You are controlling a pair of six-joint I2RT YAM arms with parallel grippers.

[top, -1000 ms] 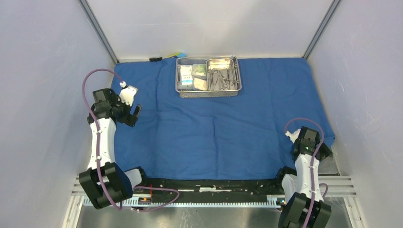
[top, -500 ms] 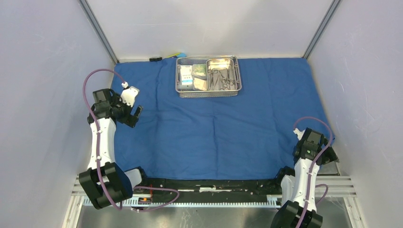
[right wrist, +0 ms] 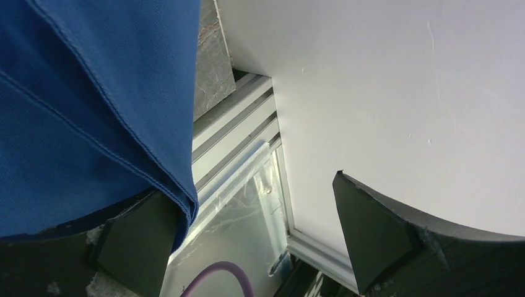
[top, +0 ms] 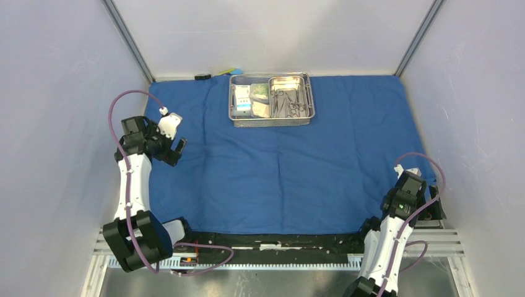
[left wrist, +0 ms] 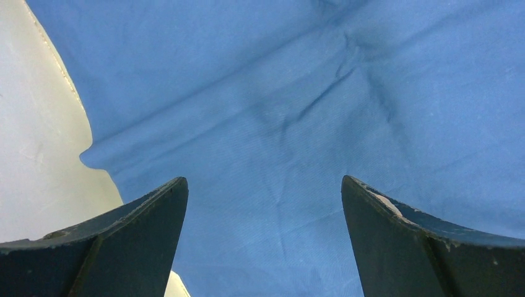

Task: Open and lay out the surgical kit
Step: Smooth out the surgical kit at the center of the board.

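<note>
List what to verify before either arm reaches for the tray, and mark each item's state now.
1. Is the left pincer open and empty: ok, it is above the cloth's left side.
2. Is the right pincer open and empty: ok.
3. Is the right pincer clear of the cloth hem: cannot tell, the hem runs right beside one finger.
4. Is the blue cloth spread flat: ok, only light creases.
5. Is the wire tray unobstructed at the far edge: ok.
6. Are the instruments inside the pan: ok. Whether they are tangled: cannot tell.
</note>
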